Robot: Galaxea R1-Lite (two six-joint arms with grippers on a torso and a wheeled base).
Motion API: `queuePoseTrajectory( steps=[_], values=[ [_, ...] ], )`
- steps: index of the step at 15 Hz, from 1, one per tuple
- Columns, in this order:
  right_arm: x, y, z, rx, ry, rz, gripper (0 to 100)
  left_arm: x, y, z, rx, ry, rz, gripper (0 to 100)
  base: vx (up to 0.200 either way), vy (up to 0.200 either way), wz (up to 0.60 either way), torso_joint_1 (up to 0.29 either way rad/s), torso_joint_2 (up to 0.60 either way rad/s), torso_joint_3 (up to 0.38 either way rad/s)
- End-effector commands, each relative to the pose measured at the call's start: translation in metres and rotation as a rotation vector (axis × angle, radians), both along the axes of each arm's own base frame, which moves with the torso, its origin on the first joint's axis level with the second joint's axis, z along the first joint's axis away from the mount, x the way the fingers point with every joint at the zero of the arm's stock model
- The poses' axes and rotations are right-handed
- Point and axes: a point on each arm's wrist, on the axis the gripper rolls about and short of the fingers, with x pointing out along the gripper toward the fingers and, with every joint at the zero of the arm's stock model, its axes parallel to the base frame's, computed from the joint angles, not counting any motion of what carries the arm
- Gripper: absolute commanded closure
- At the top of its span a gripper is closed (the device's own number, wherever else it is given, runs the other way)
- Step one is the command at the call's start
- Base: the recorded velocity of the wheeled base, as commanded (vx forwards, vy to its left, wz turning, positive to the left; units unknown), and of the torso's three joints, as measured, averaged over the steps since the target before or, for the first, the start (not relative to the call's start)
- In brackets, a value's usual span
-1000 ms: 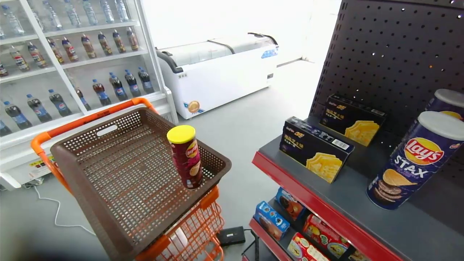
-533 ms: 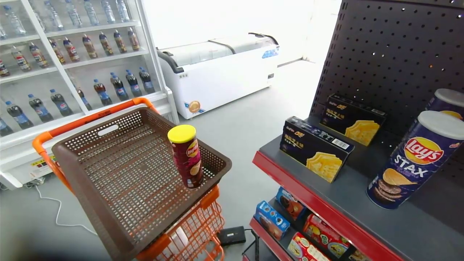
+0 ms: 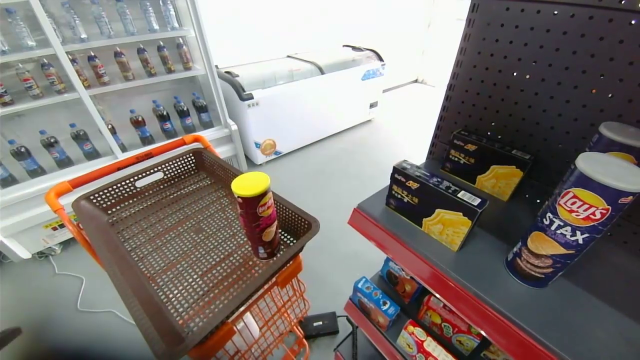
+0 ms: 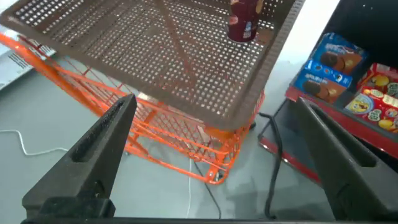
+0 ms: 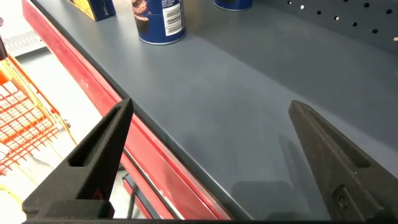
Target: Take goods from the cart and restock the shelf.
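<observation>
Now the left hand (image 4: 216,102), spread wide apart, hangs low beside the cart (image 4: 168,134); the right hand (image 5: 211,104), equally spread, sits over the shelf (image 5: 249,93) next to the cart. A yellow-lidded chip can (image 3: 256,217) stands upright in the cart's brown basket (image 3: 100,192).

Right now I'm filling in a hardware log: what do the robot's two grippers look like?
The left gripper and right gripper look alike: each has two matte, dark grey fingers, broad at the base, tapering to blunt wedge tips.
</observation>
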Motion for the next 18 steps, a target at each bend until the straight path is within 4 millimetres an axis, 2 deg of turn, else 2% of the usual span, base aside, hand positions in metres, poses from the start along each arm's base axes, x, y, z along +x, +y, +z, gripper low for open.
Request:
queuePoseTrajectory(
  steps=[1,3,4,10,11,16,17,18],
  values=[
    [0.0,0.0,0.0,0.0,0.0,0.0,0,0.091,-0.018,0.023,0.013,0.083,-0.112,0,0.0,0.0,0.0,0.0,0.0,0.0],
    [0.0,0.0,0.0,0.0,0.0,0.0,0,0.091,-0.018,0.023,0.013,0.083,-0.112,0,0.0,0.0,0.0,0.0,0.0,0.0],
    [0.0,0.0,0.0,0.0,0.0,0.0,0,0.125,-0.032,0.017,0.01,0.055,-0.156,0,0.0,0.0,0.0,0.0,0.0,0.0],
    [0.0,0.0,0.0,0.0,0.0,0.001,0,0.191,-0.058,-0.012,0.005,0.028,-0.206,0,0.0,0.0,0.0,0.0,0.0,0.0],
    [0.0,0.0,0.0,0.0,0.0,0.0,0,0.21,-0.063,-0.02,0.003,0.005,-0.203,0,0.0,0.0,0.0,0.0,0.0,0.0],
    [0.0,0.0,0.0,0.0,0.0,0.0,0,0.257,-0.074,-0.041,-0.009,-0.065,-0.198,0,0.0,0.0,0.0,0.0,0.0,0.0],
    [0.0,0.0,0.0,0.0,0.0,0.0,0,0.261,-0.075,-0.041,-0.009,-0.074,-0.199,0,0.0,0.0,0.0,0.0,0.0,0.0],
    [0.0,0.0,0.0,0.0,0.0,0.0,0,0.275,-0.078,-0.044,-0.014,-0.105,-0.199,0,0.0,0.0,0.0,0.0,0.0,0.0]
  ],
)
